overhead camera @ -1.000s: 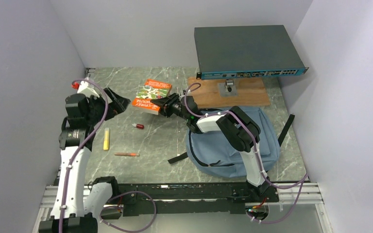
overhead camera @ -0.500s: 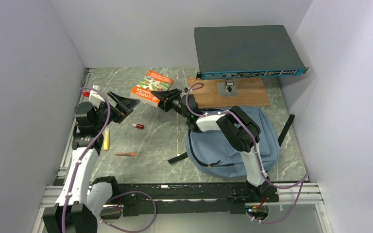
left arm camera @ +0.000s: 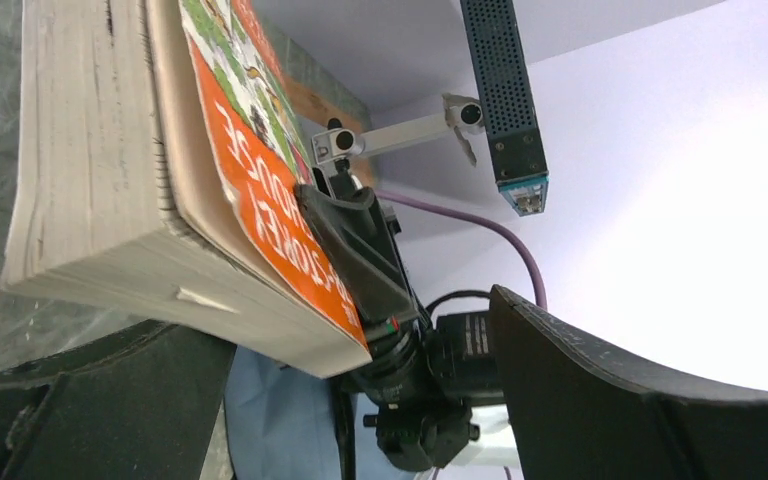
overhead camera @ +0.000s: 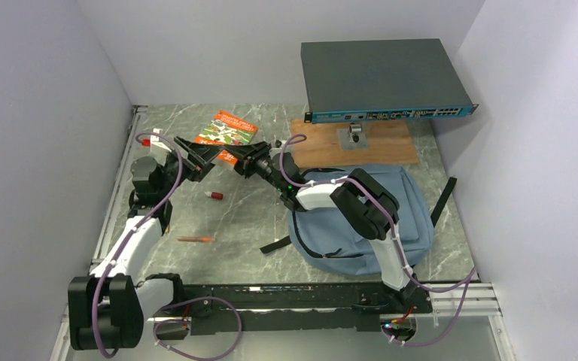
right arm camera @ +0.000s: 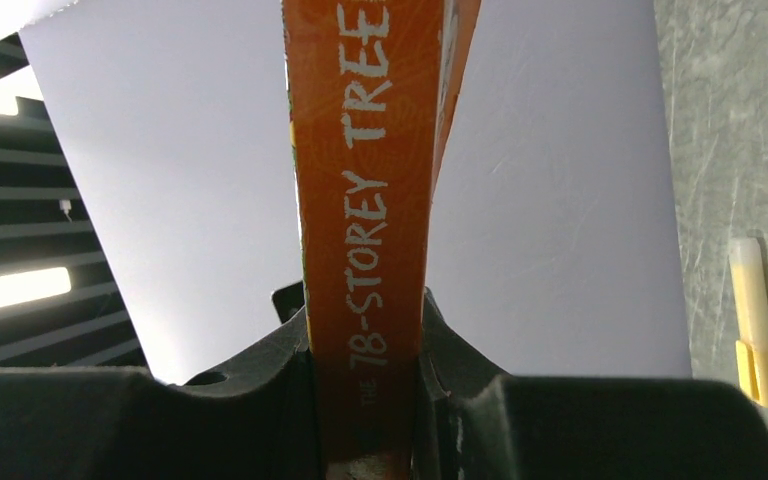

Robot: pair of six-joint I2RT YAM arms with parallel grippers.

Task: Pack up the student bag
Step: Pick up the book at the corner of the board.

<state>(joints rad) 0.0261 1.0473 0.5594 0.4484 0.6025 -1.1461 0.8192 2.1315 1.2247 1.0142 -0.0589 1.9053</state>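
The student bag (overhead camera: pixel 365 218) is a blue-grey backpack lying flat at the right, by the right arm. My right gripper (overhead camera: pixel 247 159) is shut on the spine edge of an orange book (overhead camera: pixel 224 132) and holds it tilted above the table at the back middle. The right wrist view shows the orange spine (right arm camera: pixel 365 200) clamped between the fingers (right arm camera: pixel 260 390). My left gripper (overhead camera: pixel 203 156) is open at the book's near left edge. In the left wrist view the book's page block (left arm camera: pixel 90 180) sits just over one finger (left arm camera: pixel 80 400), with the other finger (left arm camera: pixel 640 400) apart on the far side.
A small red-capped item (overhead camera: pixel 213 195) and an orange pen (overhead camera: pixel 196 239) lie on the marble table. A yellow highlighter (right arm camera: pixel 755 320) shows in the right wrist view. A dark network switch (overhead camera: pixel 384 75) stands on a mount over a wooden board (overhead camera: pixel 380 147) at the back right.
My right gripper has carried the book up and to the left. My left arm has swung right and forward, bringing its open gripper up to the book.
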